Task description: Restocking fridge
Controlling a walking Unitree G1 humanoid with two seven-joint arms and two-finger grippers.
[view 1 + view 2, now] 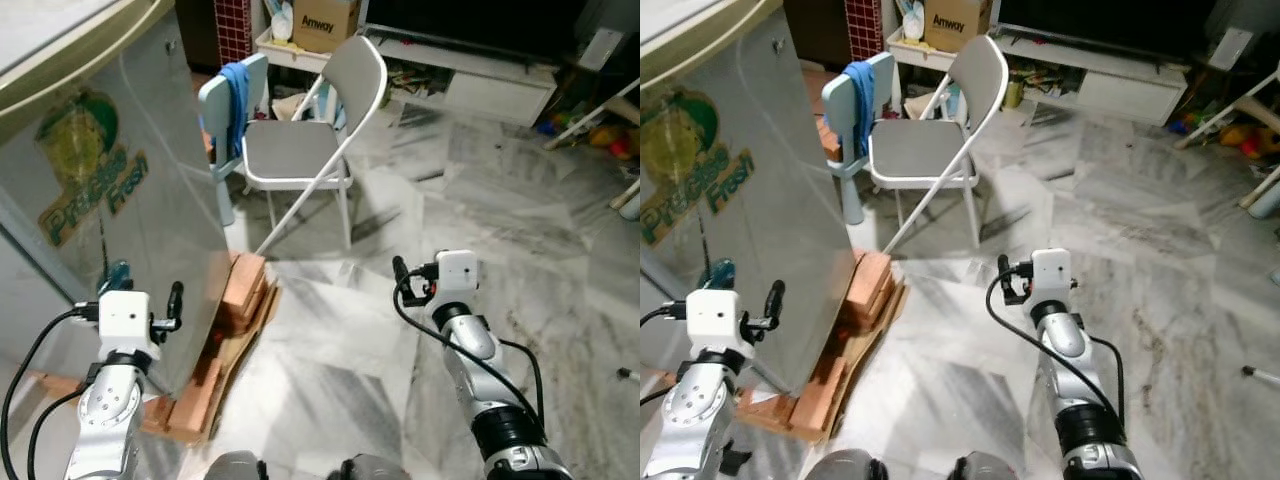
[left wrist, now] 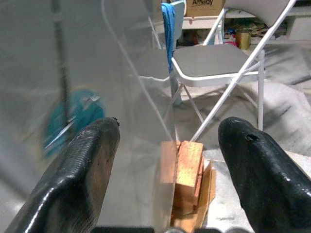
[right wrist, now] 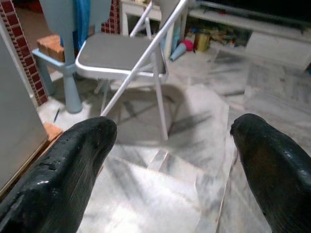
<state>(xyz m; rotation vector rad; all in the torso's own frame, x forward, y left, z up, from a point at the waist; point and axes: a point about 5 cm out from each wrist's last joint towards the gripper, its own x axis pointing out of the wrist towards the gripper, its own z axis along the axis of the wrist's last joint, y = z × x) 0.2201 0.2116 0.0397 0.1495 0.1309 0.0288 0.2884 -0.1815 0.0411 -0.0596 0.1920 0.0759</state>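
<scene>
Left gripper (image 2: 167,160): we read its black fingers (image 2: 80,170) as spread wide and holding nothing, raised close beside the silver side wall of the fridge (image 1: 120,190). Right gripper (image 3: 172,160): we read it likewise wide and unloaded, held over bare marble floor (image 1: 520,200), well apart from the fridge. We note the fridge base rests on bricks (image 1: 240,285). A grey folding chair (image 1: 310,140) stands beyond the fridge corner, beside a small blue chair (image 1: 225,100).

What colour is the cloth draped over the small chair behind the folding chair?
The cloth is blue; it shows best in the left eye view.
</scene>
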